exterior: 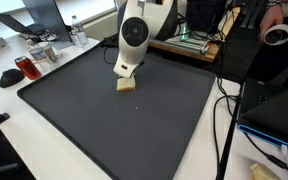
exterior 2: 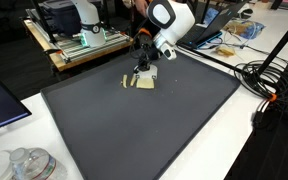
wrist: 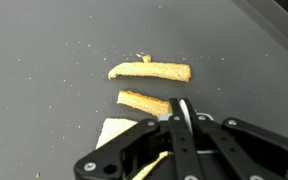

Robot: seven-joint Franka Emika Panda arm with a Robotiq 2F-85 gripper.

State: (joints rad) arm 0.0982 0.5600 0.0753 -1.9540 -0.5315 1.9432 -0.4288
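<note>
On the dark grey mat (exterior: 114, 130) lies a pale slice of bread (wrist: 119, 132) with two cut crust strips beyond it, a nearer one (wrist: 144, 101) and a farther one (wrist: 150, 71). My gripper (wrist: 183, 104) hangs right over them, shut, its tips at the right end of the nearer strip. A thin pale sliver shows between the fingers; whether it is a held thing I cannot tell. In both exterior views the gripper (exterior: 127, 72) (exterior 2: 141, 70) points down at the bread (exterior: 126, 85) (exterior 2: 142, 81), close to the mat (exterior 2: 134, 130).
A red can (exterior: 26, 68) and a bottle (exterior: 77, 37) stand off the mat's far corner. Cables (exterior 2: 264, 80) run along one side of the mat. A wooden board with a machine (exterior 2: 79, 45) stands behind. A plastic container (exterior 2: 29, 165) sits near a front corner.
</note>
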